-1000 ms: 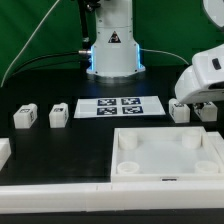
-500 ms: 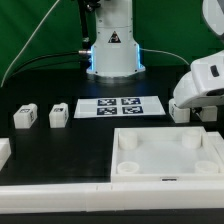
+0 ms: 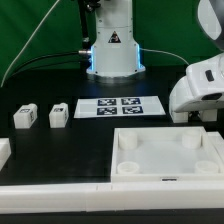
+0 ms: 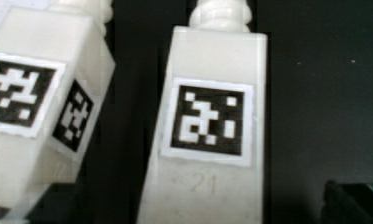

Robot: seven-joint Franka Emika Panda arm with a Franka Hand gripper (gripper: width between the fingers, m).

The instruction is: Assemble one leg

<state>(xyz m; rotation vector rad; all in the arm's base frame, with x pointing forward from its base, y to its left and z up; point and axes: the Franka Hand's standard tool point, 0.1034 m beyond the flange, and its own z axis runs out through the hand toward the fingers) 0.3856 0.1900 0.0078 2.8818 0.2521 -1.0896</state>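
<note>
Judging by the pose, the step in hand is the leg pick, with no grasp made yet. Panel (image 3: pixel 165 133) lies near the claw, bare. Claw (image 4: pixel 201 200) is open, jaws spread either side of the leg (image 4: pixel 209 115) directly below it. Second leg (image 4: pixel 37 90) lies just beside. Next move: close on the leg without nudging the neighbour.

A green backdrop (image 3: pixel 170 30) hangs behind the black table (image 3: pixel 60 88) (matte, lit evenly from above).
</note>
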